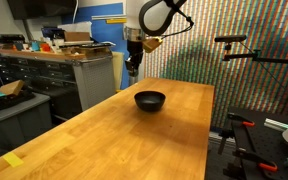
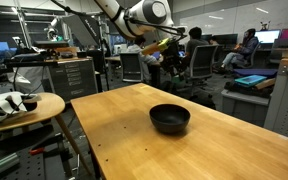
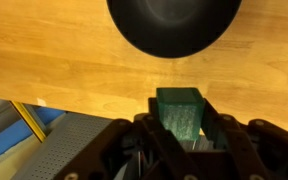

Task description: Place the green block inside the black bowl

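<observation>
The light wooden surface (image 1: 134, 135) carries a glossy, round black bowl (image 1: 150, 100) toward one end. Raised near the bowl, the dark gripper (image 3: 180, 128) is clamped on the small teal-green block (image 3: 178, 108), held clear of the surface.

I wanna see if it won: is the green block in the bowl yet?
Out. The wrist view shows the green block held in the gripper, apart from the black bowl.
</observation>
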